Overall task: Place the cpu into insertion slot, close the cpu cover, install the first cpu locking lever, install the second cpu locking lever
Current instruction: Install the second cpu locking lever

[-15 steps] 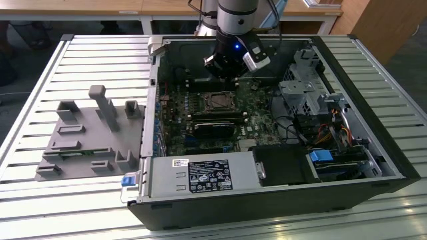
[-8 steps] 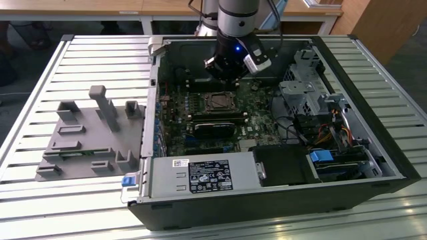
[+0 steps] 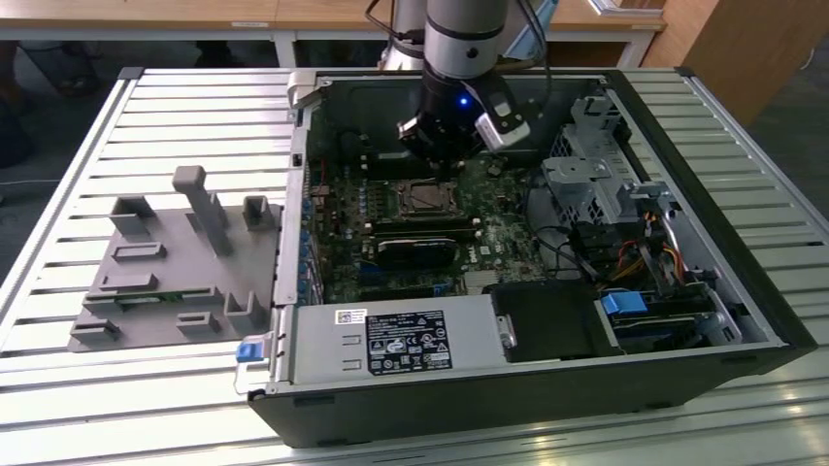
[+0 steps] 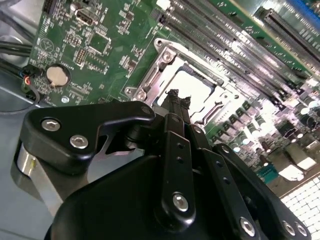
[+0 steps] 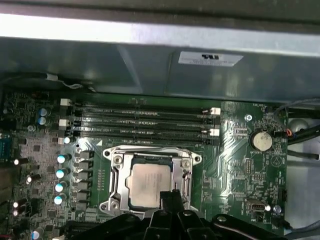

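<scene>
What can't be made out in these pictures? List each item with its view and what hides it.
1. First wrist view: the cpu's near corner and the near edge of the cpu cover, behind the claw.
2. Second wrist view: much of the cpu, behind the claw.
3. Exterior view: how the insertion slot is latched, too small to tell.

No words or numbers can be read for sure. In the exterior view, the grey power supply box [image 3: 388, 340], nearer the camera than the cpu [image 3: 422, 198], has a big black label [image 3: 410, 343] and a small white sticker [image 3: 352, 316]; their print is too tiny. In the first wrist view, a white sticker [image 5: 210, 58] sits on the case wall [image 5: 125, 70], past the memory slots [image 5: 142, 122] from the cpu; its dark marks are blurry.
</scene>
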### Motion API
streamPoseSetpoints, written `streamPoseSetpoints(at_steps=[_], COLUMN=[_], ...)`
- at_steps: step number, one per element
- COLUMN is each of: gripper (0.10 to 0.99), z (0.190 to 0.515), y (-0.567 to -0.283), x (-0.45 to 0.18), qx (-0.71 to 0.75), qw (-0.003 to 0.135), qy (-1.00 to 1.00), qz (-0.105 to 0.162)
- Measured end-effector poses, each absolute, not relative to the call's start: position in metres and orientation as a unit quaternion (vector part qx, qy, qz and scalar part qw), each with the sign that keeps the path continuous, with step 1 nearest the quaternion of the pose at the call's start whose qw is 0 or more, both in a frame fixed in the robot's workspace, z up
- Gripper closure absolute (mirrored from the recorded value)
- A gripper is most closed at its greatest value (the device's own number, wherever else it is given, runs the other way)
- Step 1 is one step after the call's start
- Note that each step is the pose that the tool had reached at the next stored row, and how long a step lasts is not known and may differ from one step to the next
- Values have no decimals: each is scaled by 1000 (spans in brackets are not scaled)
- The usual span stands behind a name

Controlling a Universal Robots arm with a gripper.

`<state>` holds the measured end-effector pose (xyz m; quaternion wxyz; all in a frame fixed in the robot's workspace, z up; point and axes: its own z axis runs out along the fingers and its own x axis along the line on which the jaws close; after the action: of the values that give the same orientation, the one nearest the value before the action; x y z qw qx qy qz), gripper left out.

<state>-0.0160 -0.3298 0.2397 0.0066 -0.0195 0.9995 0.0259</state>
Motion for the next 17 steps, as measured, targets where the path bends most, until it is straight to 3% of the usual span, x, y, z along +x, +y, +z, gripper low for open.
streamPoseSetpoints(at_steps=[17], gripper=[980], z=[250], y=[-348], x=[-16], qx=[-19], qw=[6], qy=[999], qz=[27])
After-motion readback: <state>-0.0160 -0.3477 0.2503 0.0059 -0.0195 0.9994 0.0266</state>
